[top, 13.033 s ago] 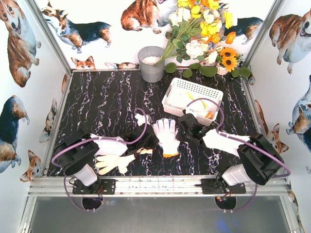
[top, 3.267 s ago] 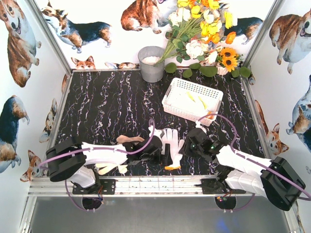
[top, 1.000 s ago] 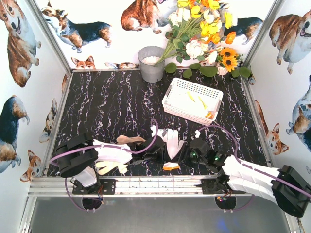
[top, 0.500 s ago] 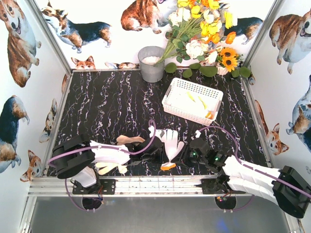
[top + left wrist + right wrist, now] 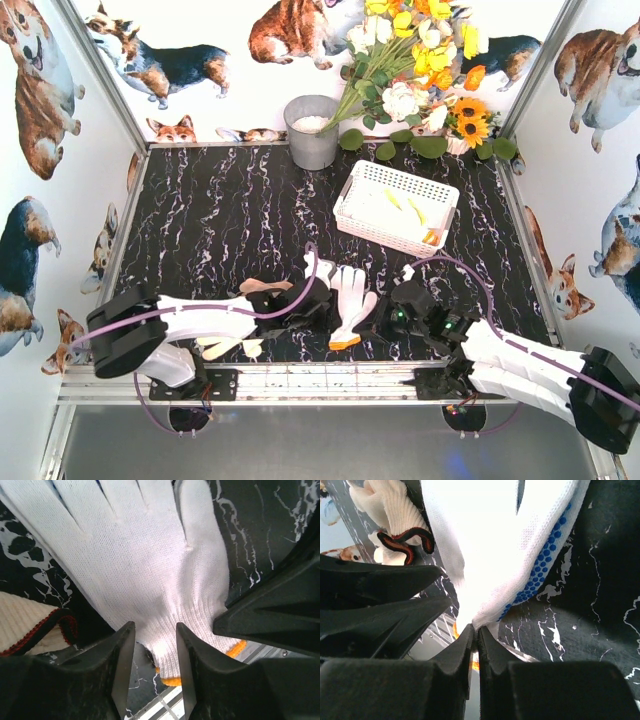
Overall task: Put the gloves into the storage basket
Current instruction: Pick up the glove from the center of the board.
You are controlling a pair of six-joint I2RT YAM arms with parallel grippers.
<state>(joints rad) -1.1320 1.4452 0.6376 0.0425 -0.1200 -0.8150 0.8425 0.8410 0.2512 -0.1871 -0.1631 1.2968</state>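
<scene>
My right gripper point(image 5: 475, 630) is pinched shut on the edge of the white knit glove point(image 5: 352, 295), close to its orange cuff band point(image 5: 345, 343). The fabric runs up out of the two black fingers, and rows of blue grip dots point(image 5: 545, 555) show along one side of it. My left gripper point(image 5: 155, 627) stands narrowly parted. The ribbed cuff shows in the gap between its fingers, and I cannot tell whether they press on it. The two grippers sit just beside each other at the cuff end, the left one on the glove's left and the right one on its right.

The glove lies on the black marbled surface point(image 5: 220, 220) near the front edge, fingers pointing toward the back. It is well apart from the white slotted plastic basket point(image 5: 380, 228), which stands toward the back right with white fabric and yellow streaks inside.

A cream glove with a dark red-trimmed cuff point(image 5: 30, 625) lies just left of the held one. Another pale cream glove point(image 5: 225, 347) rests at the front edge, partly under my left arm. At the back stand a grey metal bucket point(image 5: 312, 130) and a bunch of yellow and white flowers point(image 5: 420, 60).
</scene>
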